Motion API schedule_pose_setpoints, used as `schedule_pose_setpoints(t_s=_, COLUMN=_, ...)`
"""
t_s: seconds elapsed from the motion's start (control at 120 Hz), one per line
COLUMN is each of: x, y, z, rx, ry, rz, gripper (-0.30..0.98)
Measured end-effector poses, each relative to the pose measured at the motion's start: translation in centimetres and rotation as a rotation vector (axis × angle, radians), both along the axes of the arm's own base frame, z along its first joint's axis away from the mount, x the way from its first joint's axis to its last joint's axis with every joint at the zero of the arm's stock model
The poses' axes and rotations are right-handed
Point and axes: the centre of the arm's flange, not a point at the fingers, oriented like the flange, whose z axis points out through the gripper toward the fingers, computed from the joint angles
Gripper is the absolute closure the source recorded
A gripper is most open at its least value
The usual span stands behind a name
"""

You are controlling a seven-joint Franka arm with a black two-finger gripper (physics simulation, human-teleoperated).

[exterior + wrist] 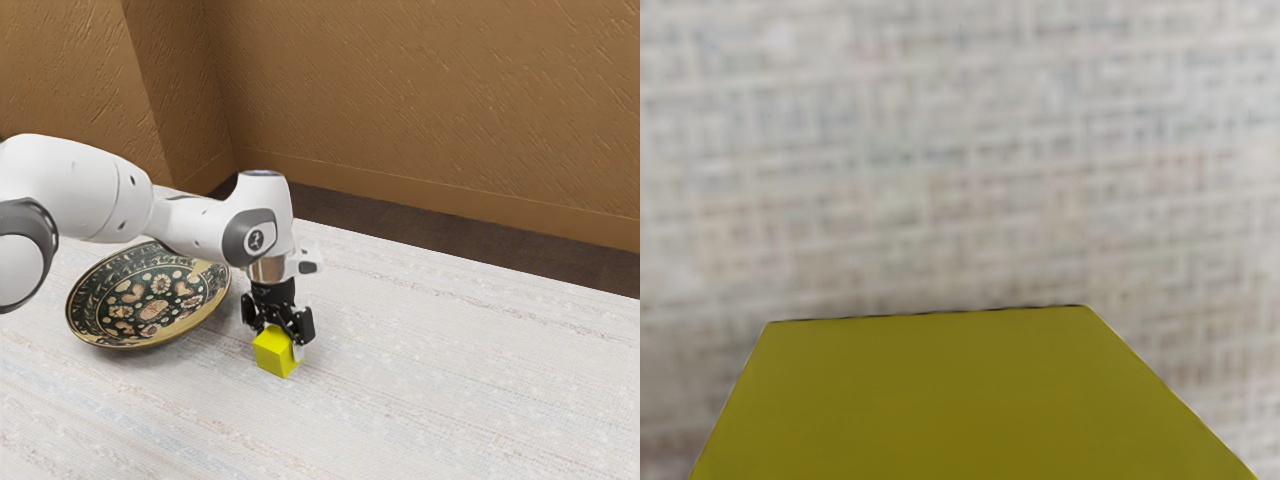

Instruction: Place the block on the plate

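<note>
In the exterior view my black gripper (276, 335) points down at a yellow block (273, 354), its lower end overlapping the block's top and its side toward the exterior view's right. The block looks upright, at or very near the table surface. A dark, floral-patterned plate (150, 300) with a raised rim lies toward the exterior view's left, apart from the block. In the wrist view the block (960, 400) is large and close beneath my hand. Its far side is hidden behind it in the exterior view.
A pale, striped cloth surface covers the table (430, 380), also seen as woven fabric (960, 160) beyond the block. My white arm passes above the plate's edge. A brown textured wall (430, 110) stands behind the table.
</note>
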Motion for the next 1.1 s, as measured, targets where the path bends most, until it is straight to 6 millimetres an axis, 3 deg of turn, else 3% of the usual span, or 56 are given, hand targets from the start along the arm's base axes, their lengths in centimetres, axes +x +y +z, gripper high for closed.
schedule_pose_setpoints(t_s=0.433, x=0.1, y=0.0, z=0.1, rx=-0.005, ry=-0.006, rz=-0.008, gripper=0.24)
schedule_pose_setpoints(t_s=0.567, x=0.2, y=0.1, z=1.7, rx=-0.007, ry=-0.026, rz=-0.008, gripper=0.26)
schedule_pose_setpoints(t_s=0.733, x=0.5, y=0.3, z=6.4, rx=-0.006, ry=-0.077, rz=-0.011, gripper=0.28)
schedule_pose_setpoints(t_s=0.967, x=0.7, y=0.5, z=16.0, rx=-0.005, ry=-0.175, rz=-0.019, gripper=0.29)
schedule_pose_setpoints(t_s=1.1, x=0.5, y=2.6, z=19.0, rx=0.016, ry=-0.191, rz=0.004, gripper=0.29)
